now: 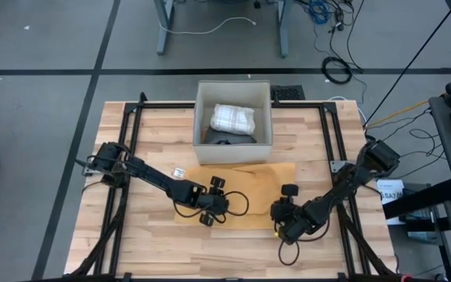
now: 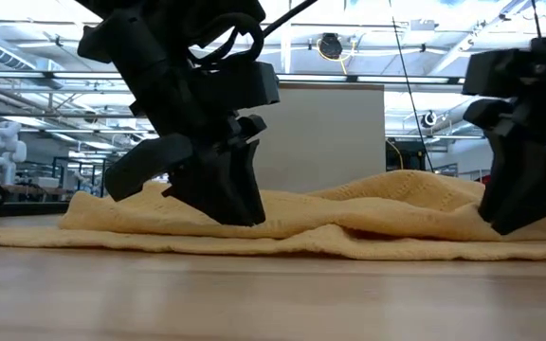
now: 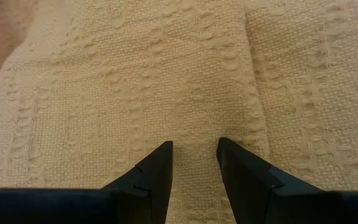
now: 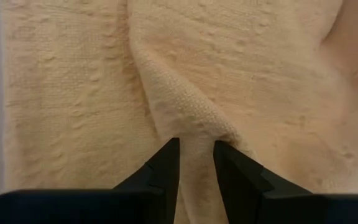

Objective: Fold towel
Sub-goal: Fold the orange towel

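Two grippers are down on the towel (image 1: 249, 184), a tan woven cloth lying on the wooden table (image 1: 155, 141) just in front of the grey bin (image 1: 233, 149). The towel's long axis runs left to right across the table, parallel to the bin's front wall; its surface is rumpled, with raised folds visible in the low view.

Left gripper (image 1: 212, 205): positioned at the towel's near left portion. In the left wrist view its fingers (image 3: 157, 171) stand slightly apart with cloth between the tips; whether the cloth is actually pinched cannot be told.

Right gripper (image 1: 282, 222): positioned at the towel's near right corner. In the right wrist view its fingers (image 4: 166, 165) are part open around a raised ridge of towel fabric that passes between the tips.

Bin contents: a white checked cloth bundle (image 1: 233, 117) rests inside, above a dark object that cannot be identified.

One small white tag-like item (image 1: 179, 172) lies on the table just left of the towel.
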Robot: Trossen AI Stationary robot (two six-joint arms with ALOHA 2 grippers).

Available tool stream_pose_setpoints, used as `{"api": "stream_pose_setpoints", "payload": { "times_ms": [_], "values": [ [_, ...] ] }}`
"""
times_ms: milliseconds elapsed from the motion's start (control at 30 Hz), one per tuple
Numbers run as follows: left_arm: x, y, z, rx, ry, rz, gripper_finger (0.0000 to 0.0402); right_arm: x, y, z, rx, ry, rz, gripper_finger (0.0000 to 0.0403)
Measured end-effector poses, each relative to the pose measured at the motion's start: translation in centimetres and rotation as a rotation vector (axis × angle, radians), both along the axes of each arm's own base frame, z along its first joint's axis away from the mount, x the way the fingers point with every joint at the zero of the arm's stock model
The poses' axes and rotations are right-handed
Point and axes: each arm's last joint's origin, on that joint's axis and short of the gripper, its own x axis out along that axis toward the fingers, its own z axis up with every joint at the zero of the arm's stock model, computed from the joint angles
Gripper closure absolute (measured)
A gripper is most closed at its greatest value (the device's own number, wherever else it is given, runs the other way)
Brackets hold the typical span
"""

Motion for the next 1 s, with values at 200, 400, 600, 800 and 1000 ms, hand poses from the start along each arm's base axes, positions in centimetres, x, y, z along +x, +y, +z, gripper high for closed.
{"api": "stream_pose_setpoints", "payload": {
  "times_ms": [200, 400, 600, 800, 1000],
  "values": [
    [0.0, 0.0, 0.0, -0.002, 0.000, 0.000, 0.0262, 0.9, 0.0, -1.1, 0.002, 0.021, 0.031, 0.0314],
    [0.0, 0.0, 0.0, -0.003, 0.001, 0.001, 0.0262, 1.0, 0.0, -1.6, -0.013, 0.017, 0.010, 0.0322],
    [0.0, 0.0, 0.0, -0.003, 0.003, 0.003, 0.0262, 0.9, -0.2, -1.6, -0.024, 0.037, 0.010, 0.0387],
    [-0.1, 0.0, 0.0, 0.005, 0.003, 0.005, 0.0262, 1.2, 0.3, 0.8, -0.004, 0.102, 0.027, 0.0400],
    [0.0, -0.1, 0.1, 0.013, 0.006, 0.005, 0.0262, 2.1, 1.3, 6.0, 0.092, 0.097, 0.074, 0.0402]
  ]
}}
